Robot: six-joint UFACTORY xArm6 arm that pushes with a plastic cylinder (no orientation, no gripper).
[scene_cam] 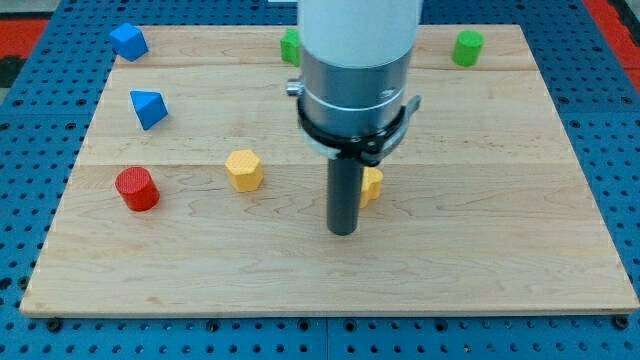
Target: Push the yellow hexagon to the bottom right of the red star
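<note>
The yellow hexagon (244,169) sits left of the board's middle. My tip (343,231) rests on the board to its right and slightly lower, about a hundred pixels away. A second yellow block (372,184) stands just right of the rod, partly hidden behind it; its shape is unclear. No red star shows; it may be hidden behind the arm's body.
A red cylinder (136,189) stands at the left. Two blue blocks, one (128,41) at the top left and one (148,107) below it. A green block (291,46) peeks from behind the arm at the top; a green cylinder (466,47) stands at the top right.
</note>
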